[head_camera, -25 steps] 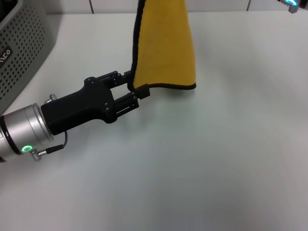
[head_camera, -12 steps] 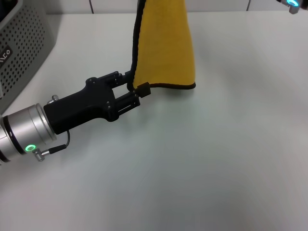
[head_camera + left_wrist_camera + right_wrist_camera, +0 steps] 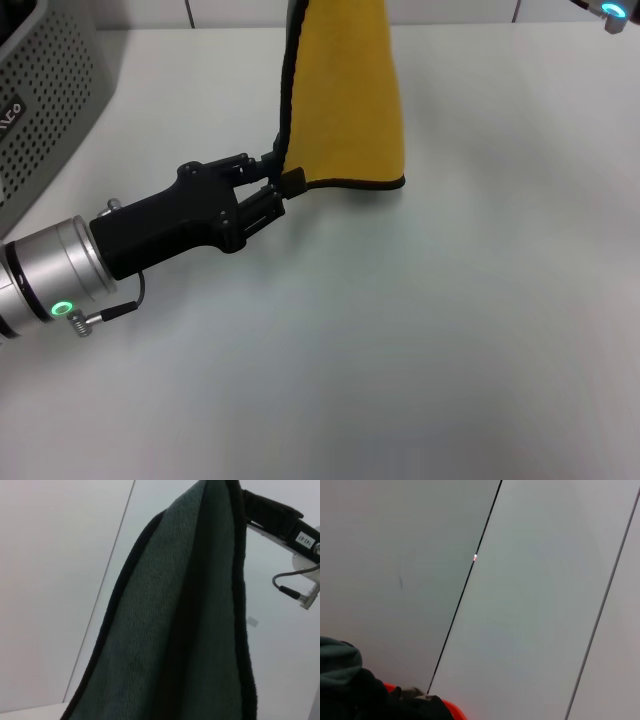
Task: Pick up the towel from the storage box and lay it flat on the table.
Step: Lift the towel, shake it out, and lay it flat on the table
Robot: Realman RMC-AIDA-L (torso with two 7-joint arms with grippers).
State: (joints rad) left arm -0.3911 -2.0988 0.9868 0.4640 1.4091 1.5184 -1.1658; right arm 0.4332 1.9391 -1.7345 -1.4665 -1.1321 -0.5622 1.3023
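Note:
The towel (image 3: 345, 100) hangs upright over the table (image 3: 450, 330), yellow side facing me, its black-trimmed lower edge well above the tabletop. My left gripper (image 3: 282, 170) is at the towel's lower left corner, its fingers closing on the black edge. The left wrist view shows the dark green side (image 3: 175, 630) up close. At its top the cloth meets a black part of my right gripper (image 3: 270, 512), which holds the towel up. A bunch of green cloth (image 3: 340, 665) shows in the right wrist view. The grey storage box (image 3: 45, 110) stands at the far left.
A piece of my right arm with a teal light (image 3: 608, 10) shows at the top right corner. The white tabletop stretches in front of and to the right of the towel. A wall with dark seams lies behind.
My left gripper's fingers have drawn closer together on the towel's lower left corner. The corner has shifted slightly right. The towel still hangs in the same place.

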